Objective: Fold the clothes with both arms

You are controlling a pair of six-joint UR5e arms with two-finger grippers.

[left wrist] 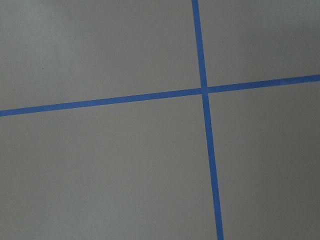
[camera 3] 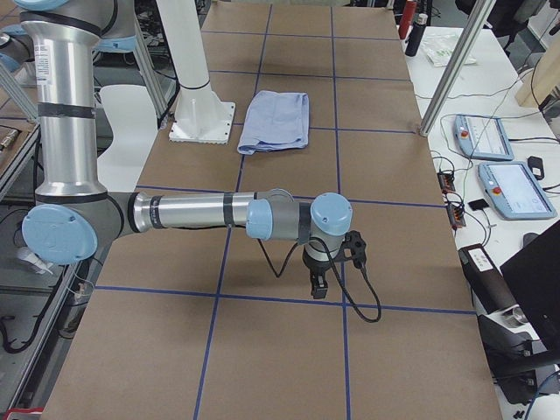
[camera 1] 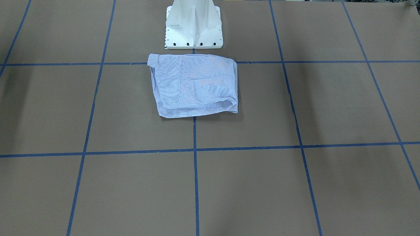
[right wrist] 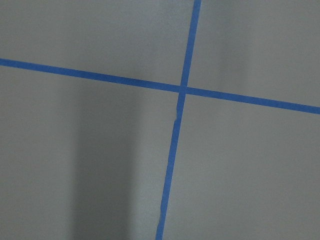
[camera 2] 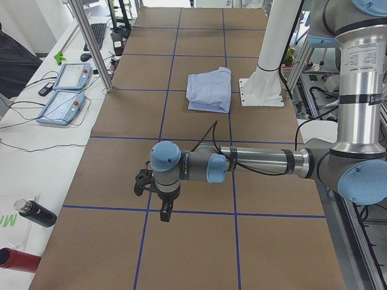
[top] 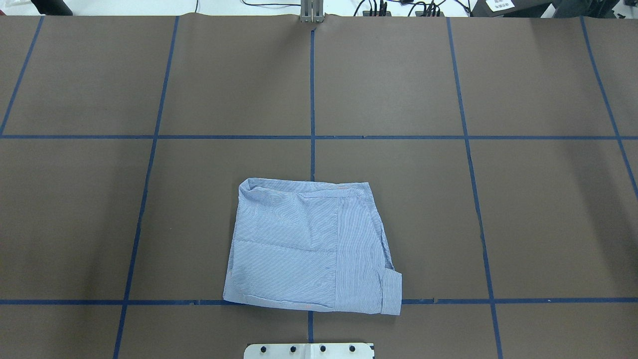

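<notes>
Though hung well apart from shirt (top: 309,244) folded near pedestal (camera 1: 193,29) on surface (top: 548,224), could not tell left hand (camera 2: 163,212) or right hand (camera 3: 317,284) spread or pressed; judged folding done, called for no further grasp.

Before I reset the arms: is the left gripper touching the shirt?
Apart. The exterior left view shows the left gripper over bare table, well clear of the folded shirt.

Shirt (top: 309,247): blue-white fine stripes, folded into a compact rough rectangle with one cuffed corner sticking out. It lies flat on the table, close to my side. My left arm (camera 2: 254,162) and right arm (camera 3: 192,212) are stretched level, high over the table, well apart from it.
</notes>
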